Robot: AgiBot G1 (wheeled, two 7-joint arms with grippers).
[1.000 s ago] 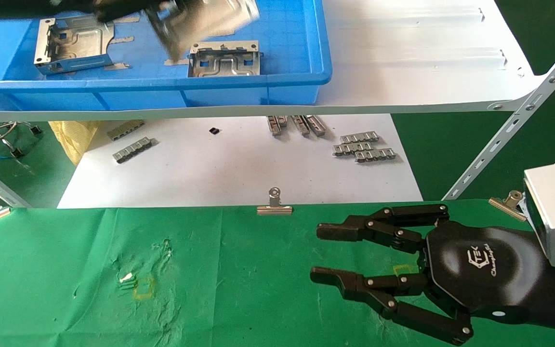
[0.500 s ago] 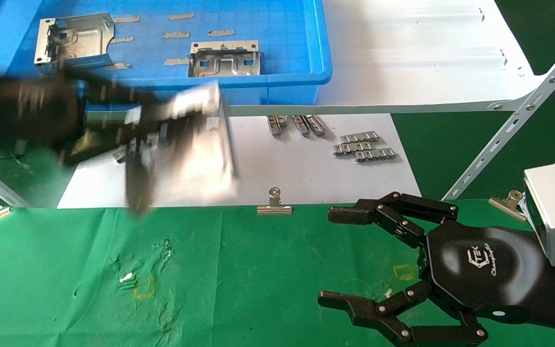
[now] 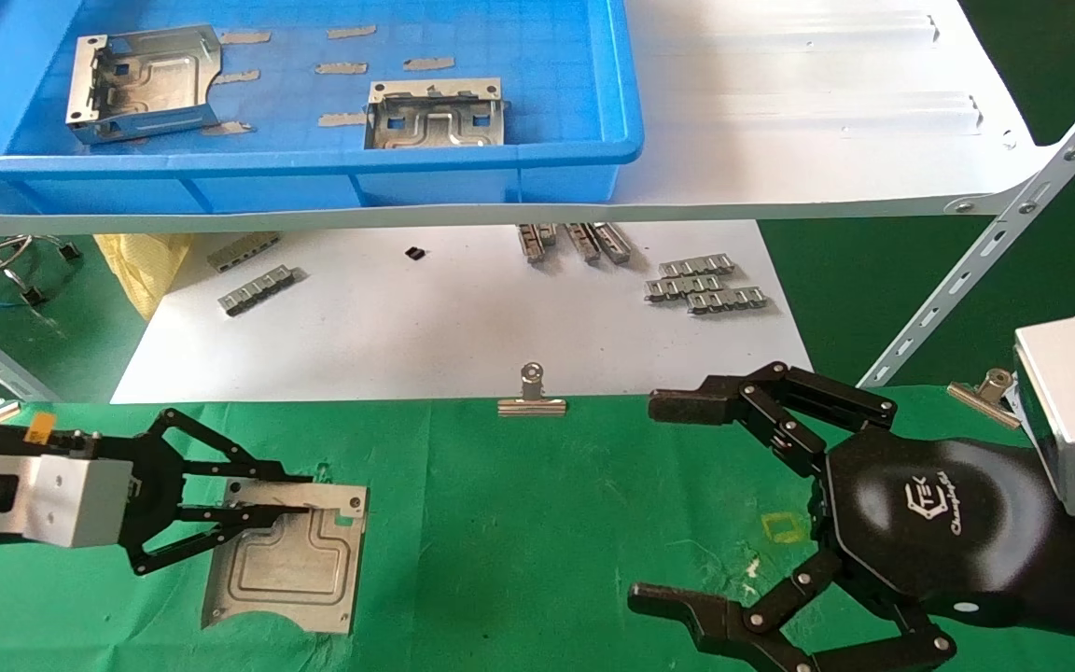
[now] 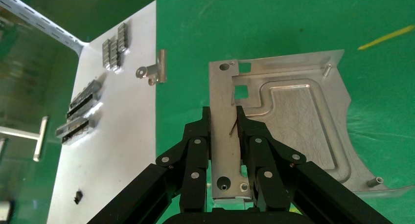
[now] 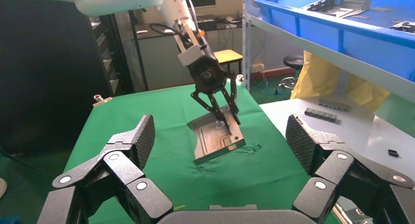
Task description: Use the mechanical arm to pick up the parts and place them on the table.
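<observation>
My left gripper is shut on one side wall of a silver bracket at the front left of the green table. The wrist view shows the wall pinched between the fingertips and the bracket's plate beyond them. In the right wrist view the bracket is tilted, its free edge down at the cloth. Two more brackets lie in the blue bin. My right gripper is wide open and empty over the table's right side.
The bin stands on a white shelf with a slanted strut at the right. Below it, a white board carries small ridged strips. A binder clip sits on the table's far edge.
My left gripper carried the bracket from above the bin down to the front left of the green table. My right gripper's fingers spread wider apart.
</observation>
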